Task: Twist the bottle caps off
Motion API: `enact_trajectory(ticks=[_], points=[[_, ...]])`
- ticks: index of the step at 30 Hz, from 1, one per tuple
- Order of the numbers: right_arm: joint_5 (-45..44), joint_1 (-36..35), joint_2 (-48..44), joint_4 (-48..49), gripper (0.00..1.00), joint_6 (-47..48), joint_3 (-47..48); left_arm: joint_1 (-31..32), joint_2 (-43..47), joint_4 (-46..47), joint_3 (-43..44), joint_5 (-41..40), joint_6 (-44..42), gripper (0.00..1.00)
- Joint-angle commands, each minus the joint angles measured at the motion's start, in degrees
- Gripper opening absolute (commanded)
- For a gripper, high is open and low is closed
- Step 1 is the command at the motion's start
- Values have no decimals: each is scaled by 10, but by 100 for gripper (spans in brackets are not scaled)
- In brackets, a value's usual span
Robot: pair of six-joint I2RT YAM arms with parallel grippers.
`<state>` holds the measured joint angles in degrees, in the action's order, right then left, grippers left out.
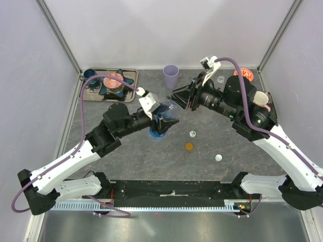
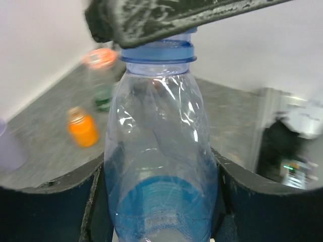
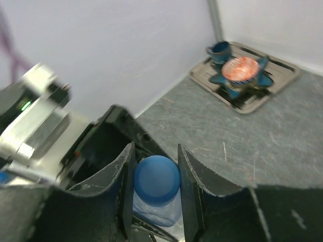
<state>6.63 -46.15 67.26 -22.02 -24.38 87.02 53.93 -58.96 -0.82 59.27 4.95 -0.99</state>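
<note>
blue cap (image 3: 156, 180), on its bottle (image 2: 156, 116) over the table (image 1: 212, 132), looks pinched between the fingers (image 3: 189, 191) of the right gripper (image 3: 154, 161); the left gripper (image 2: 159, 174) clamps the bottle to brace our twist.

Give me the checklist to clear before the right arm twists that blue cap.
1. Left fingers clamped on the blue bottle body: ok.
2. Right fingers pressed against both sides of the blue cap: ok.
3. Blue cap seated on the neck, not yet off: ok.
4. Bottle base held clear of the table: ok.
5. Loose white-and-green cap, orange cap and white cap lying apart from the bottle: ok.
</note>
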Motion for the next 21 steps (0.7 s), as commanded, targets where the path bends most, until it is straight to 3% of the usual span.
enact_trajectory(ticks=[1,5,10,14,21], points=[[247,-5,-24,-19,0,93,22,-94,22,91,27,410,119,45],[389,-5,-82,103,0,53,-47,-129,13,178,23,573,243,45],[442,-6,-86,119,0,41,-41,-132,-15,260,24,681,321,46],[486,-6,-100,146,0,25,-43,-132,-45,338,25,735,406,45],[514,-6,-115,186,0,2,-38,-134,-69,341,10,765,411,45]])
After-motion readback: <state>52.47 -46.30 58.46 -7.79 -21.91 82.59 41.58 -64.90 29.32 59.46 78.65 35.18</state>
